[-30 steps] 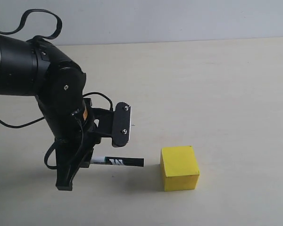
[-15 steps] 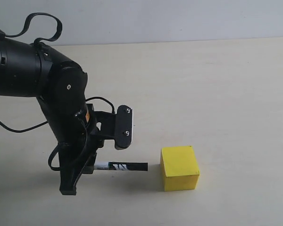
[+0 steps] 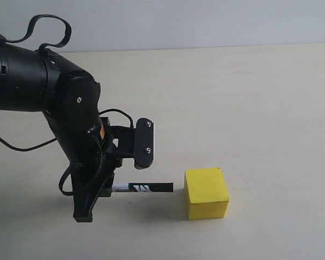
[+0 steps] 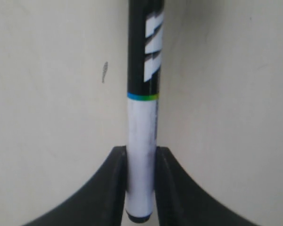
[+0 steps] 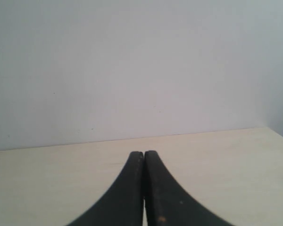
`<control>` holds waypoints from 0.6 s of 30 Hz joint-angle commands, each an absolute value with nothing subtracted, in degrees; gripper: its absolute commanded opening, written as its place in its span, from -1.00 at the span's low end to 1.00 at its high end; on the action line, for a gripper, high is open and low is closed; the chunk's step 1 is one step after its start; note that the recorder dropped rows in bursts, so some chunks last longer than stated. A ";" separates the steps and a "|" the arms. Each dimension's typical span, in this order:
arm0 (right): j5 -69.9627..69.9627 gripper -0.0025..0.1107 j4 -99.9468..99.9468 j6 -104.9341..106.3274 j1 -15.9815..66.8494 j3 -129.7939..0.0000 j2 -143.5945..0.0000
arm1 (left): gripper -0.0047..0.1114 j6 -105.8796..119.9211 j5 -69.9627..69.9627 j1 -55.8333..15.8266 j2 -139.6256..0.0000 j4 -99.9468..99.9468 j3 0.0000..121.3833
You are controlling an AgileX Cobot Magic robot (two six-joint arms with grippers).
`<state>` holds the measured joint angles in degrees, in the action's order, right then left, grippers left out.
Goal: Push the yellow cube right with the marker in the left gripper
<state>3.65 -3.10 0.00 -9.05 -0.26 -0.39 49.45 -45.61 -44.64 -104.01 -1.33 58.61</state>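
Note:
The yellow cube (image 3: 206, 192) rests on the pale table at the lower middle of the exterior view. The marker (image 3: 142, 188) lies level just left of it, black end toward the cube, with a small gap between tip and cube. My left gripper (image 3: 105, 190) is shut on the marker's white barrel (image 4: 141, 155); its fingers (image 4: 115, 188) clamp both sides, and the gripper (image 4: 141, 153) points down at the table. The cube is out of the left wrist view. My right gripper (image 5: 144, 155) is shut with nothing in it, well above the bare table, out of the exterior view.
The black left arm (image 3: 38, 86) with looping cables fills the left side of the exterior view. A wrist camera plate (image 3: 145, 143) juts out above the marker. The table (image 3: 260, 108) meets a plain pale wall (image 3: 206, 21) at the back.
The left arm has carried the marker to the right; its black tip now lies closer to the yellow cube. The cube has not moved.

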 commanded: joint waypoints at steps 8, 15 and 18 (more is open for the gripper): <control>3.53 -0.96 -2.84 0.00 -9.31 0.00 0.00 | -0.92 49.19 -46.50 -50.41 -109.64 -3.34 65.81; 3.53 -0.96 -2.84 0.00 -9.31 0.00 0.00 | -0.92 49.26 -52.33 -47.78 -110.58 -2.74 68.97; 3.53 -0.96 -2.84 0.00 -9.31 0.00 0.00 | -0.92 51.25 -57.61 -45.79 -110.58 -1.38 68.82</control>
<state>3.65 -3.10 0.00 -9.05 -0.26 -0.39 49.93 -52.78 -47.24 -110.78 -2.41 68.58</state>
